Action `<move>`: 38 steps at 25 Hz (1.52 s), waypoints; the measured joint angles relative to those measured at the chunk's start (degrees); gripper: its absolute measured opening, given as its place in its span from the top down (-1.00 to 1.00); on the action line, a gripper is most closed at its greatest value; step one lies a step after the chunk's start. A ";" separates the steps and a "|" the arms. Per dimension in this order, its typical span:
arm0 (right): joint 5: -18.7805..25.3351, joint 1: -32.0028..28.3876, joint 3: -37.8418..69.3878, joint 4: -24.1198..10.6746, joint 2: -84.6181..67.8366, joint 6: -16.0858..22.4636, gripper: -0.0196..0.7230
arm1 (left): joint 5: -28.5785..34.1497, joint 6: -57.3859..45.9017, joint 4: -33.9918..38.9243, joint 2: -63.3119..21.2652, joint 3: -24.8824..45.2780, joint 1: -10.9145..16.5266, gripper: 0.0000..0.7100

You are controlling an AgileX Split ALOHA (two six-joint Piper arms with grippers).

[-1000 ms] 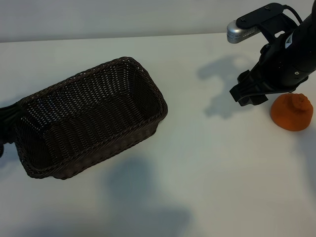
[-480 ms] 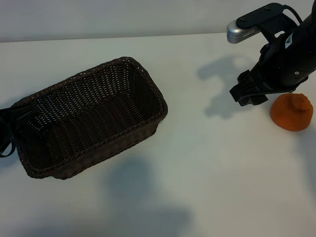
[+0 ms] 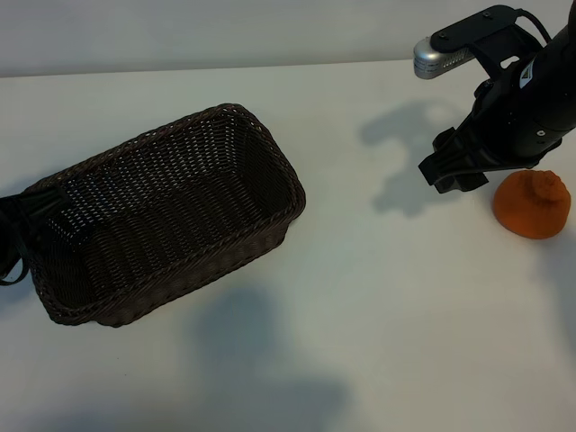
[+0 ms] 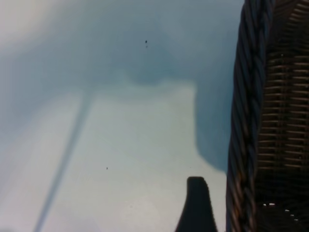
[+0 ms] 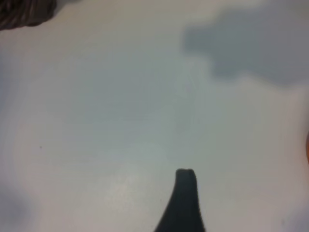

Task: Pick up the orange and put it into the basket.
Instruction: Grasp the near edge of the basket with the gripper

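The orange (image 3: 532,205) sits on the white surface (image 3: 387,297) at the exterior view's right edge, untouched, with the right tool (image 3: 457,173) hanging just beside it toward the left, jaws wide and empty. To grasp well it should shift right and straddle the fruit before descending. The left tool (image 3: 11,241), also wide, hugs the basket (image 3: 171,211) at center-left; bare surface lies between for the carry.

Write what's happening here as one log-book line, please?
orange: on table, not picked | basket: holds nothing visible | right gripper: open, beside orange | left gripper: open, at basket's end
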 joint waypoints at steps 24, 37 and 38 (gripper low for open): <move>-0.59 0.00 0.00 0.00 0.00 0.00 -0.66 | -3.71 1.62 -0.06 5.56 0.00 0.00 -0.57; -0.42 0.00 0.00 0.00 0.00 0.00 -0.66 | -4.29 3.03 0.07 5.56 0.00 0.00 -0.57; -0.37 0.00 0.00 0.00 0.00 0.00 -0.66 | -4.35 2.40 0.32 5.56 0.00 0.00 -0.57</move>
